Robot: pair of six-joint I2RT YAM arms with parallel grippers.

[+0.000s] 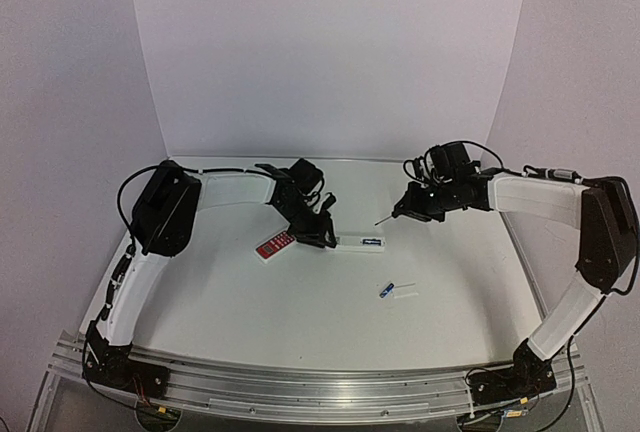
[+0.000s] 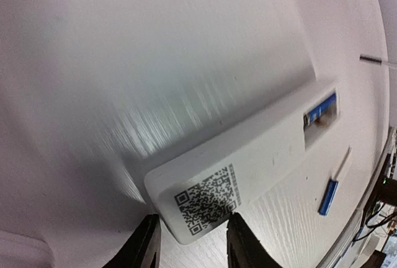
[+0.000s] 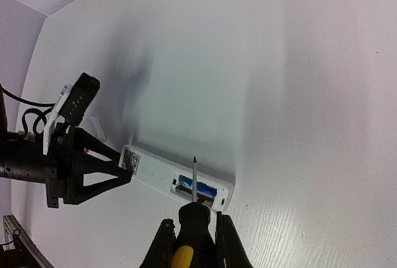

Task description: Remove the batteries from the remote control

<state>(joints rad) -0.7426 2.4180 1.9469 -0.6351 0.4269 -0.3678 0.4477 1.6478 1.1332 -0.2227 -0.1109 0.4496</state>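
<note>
Left arm (image 1: 165, 212) rises from its seven o'clock base, elbow at nine. The left gripper (image 1: 318, 232) is angled toward four o'clock, fingers (image 2: 149, 243) apart, grip unclear. Right arm (image 1: 605, 227) folds at three o'clock, right gripper (image 1: 408, 204) pointing to eight, clamped on a screwdriver (image 3: 194, 215).

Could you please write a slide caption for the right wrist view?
Right claw points a screwdriver at the battery in the remote's open bay; left claw straddles the other end.
</note>
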